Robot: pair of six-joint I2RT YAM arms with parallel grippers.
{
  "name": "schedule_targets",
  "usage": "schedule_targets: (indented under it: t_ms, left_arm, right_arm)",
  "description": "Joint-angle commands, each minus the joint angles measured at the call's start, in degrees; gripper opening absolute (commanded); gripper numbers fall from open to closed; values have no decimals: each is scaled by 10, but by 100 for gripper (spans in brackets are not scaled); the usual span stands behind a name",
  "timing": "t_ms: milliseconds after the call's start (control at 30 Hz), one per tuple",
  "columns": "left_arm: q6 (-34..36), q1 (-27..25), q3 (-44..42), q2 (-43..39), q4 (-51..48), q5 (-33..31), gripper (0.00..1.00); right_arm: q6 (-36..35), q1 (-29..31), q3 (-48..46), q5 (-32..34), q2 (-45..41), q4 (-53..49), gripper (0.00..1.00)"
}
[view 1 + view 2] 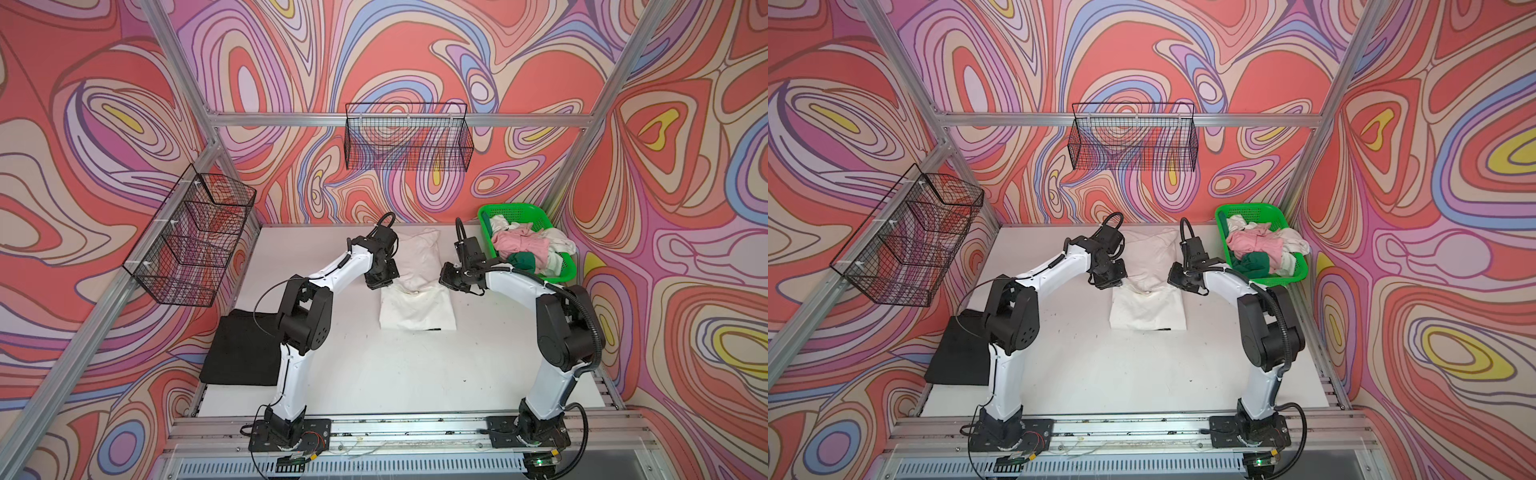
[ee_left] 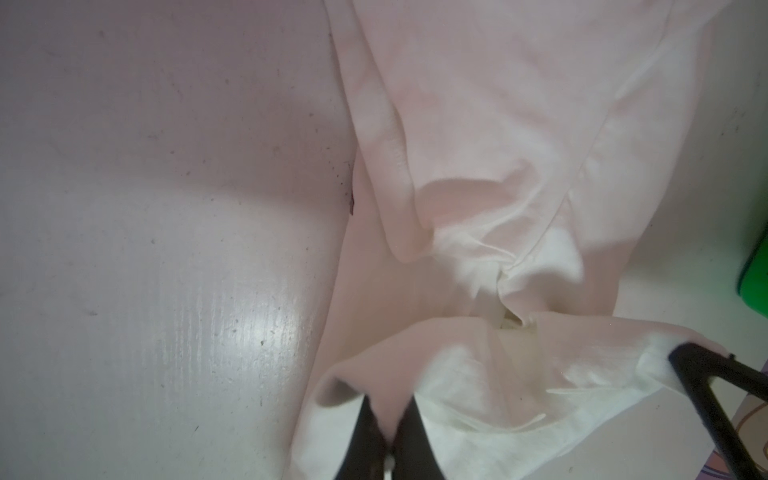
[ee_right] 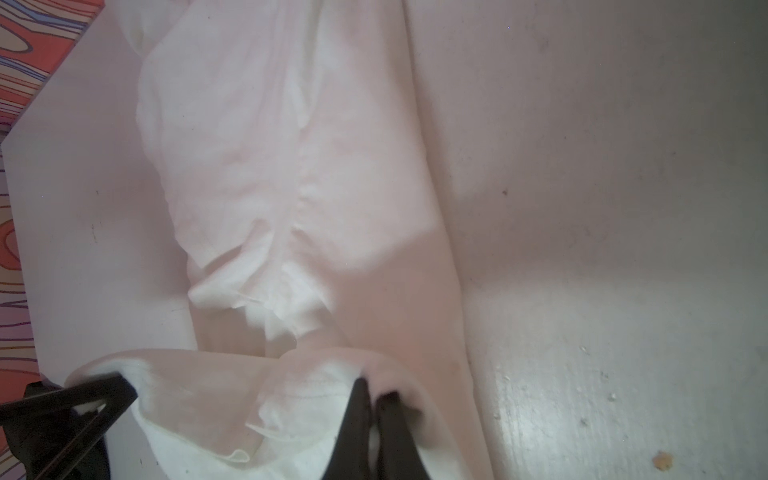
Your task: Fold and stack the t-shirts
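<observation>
While pinched tight by the left gripper [image 2: 388, 411] and the right gripper [image 3: 374, 395], one at each side of a lifted edge, lies in the middle of the table [image 1: 374, 374] — the off-white t-shirt [image 1: 415, 313], flat at the near end, wrinkled at the far end. Looks soft, light and floppy, so likely to sag and bunch between grips; best held at the edge, near both sides, and kept pulled wide. Hard to see from above where the jaws meet cloth, hidden under the wrists — and hard to count the jumbled shirts [image 1: 517, 245] in the green basket [image 1: 519, 211].
</observation>
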Motion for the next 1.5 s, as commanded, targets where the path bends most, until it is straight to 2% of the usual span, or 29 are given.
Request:
schedule_targets:
  t_ms: [0, 367, 533, 600, 700, 900, 1067, 1167, 1267, 1467]
  left_arm:
    - [7, 11, 21, 18, -20, 4, 0]
    - [9, 24, 81, 63, -30, 16, 0]
    - [12, 25, 108, 86, -43, 16, 12]
    - [12, 28, 109, 88, -43, 19, 21]
    - [10, 32, 112, 82, -41, 17, 27]
    - [14, 33, 148, 66, -56, 11, 63]
    - [14, 33, 147, 33, -58, 22, 73]
    - [7, 31, 106, -7, -35, 36, 79]
    - [0, 28, 39, -60, -2, 53, 84]
    - [-16, 7, -141, -175, 80, 78, 92]
  right_arm:
    - [-6, -8, 24, -5, 10, 15, 0]
    - [-5, -15, 70, -6, 58, 14, 0]
    - [-4, -19, 79, -6, 83, 22, 0]
    - [-3, -21, 83, -5, 94, 21, 0]
    - [-9, -23, 92, -11, 103, 13, 0]
    - [-15, -26, 112, 1, 101, -5, 0]
    - [-21, -28, 123, 11, 80, -12, 32]
    - [-27, -28, 124, 2, 61, -6, 46]
    - [-34, -27, 117, -12, 38, -7, 52]
    - [-17, -18, 7, -33, -43, 47, 55]
